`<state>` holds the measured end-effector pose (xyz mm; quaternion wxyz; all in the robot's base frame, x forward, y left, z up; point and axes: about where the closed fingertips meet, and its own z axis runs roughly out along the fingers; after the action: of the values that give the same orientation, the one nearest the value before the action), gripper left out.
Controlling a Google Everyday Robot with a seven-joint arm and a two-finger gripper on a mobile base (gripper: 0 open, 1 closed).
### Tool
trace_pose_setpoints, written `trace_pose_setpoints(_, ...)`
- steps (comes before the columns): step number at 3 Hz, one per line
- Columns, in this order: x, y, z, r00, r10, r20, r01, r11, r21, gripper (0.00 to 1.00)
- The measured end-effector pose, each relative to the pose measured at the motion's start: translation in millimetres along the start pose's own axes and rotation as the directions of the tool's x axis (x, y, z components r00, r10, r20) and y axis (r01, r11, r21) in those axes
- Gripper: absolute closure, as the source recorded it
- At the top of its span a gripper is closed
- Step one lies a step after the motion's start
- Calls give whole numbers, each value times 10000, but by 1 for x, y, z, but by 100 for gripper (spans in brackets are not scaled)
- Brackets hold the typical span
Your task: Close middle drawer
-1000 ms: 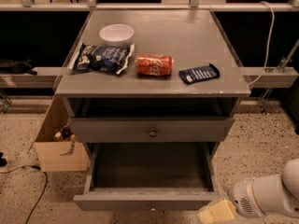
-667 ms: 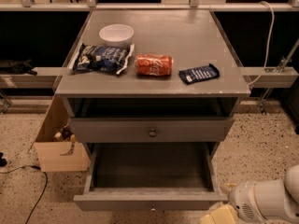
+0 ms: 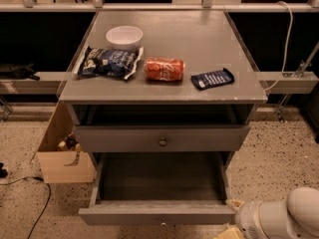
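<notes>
Hanging low at the right of the view, the pale gripper (image 3: 230, 218) on its white arm sits just beside the right front corner of the middle drawer (image 3: 157, 214), the wide shallow grey wooden drawer that is pulled far out of the grey table (image 3: 199, 39) with its bare inside showing. Its two tan fingers (image 3: 233, 203) look spread apart with nothing between them. The drawer front lies to the left of the fingers, its long axis running side to side across the view, while the closing travel runs away from the camera, back under the table. The push therefore probably has to land on the front face, and the gripper is at its far right end, not at the centre, so a push from here could skew the drawer on its runners. Above it the taller-fronted grey top drawer (image 3: 163, 138) with its round knob stands slightly out but clear of the path. On the table top, well apart from the work, lie a white round bowl (image 3: 124, 36), a dark blue crumpled chip bag (image 3: 107, 62), an orange-red soda can (image 3: 164, 69) on its side and a dark blue flat snack wrapper (image 3: 213, 78). An open brown cardboard box (image 3: 65, 156) stands on the floor at the left, touching nothing that must move.
</notes>
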<state>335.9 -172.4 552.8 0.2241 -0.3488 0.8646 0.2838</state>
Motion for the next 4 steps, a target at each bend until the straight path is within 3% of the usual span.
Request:
trace_pose_setpoints(1,24,-8,35,9983,-482,-321,483,9988,17,0)
trace_pose_setpoints(3,11,-15,39,9981,-513,-331,517,9986,127,0)
trace_pose_setpoints(4,39,-16,67,9965,22,-832,-29,10000,-78,0)
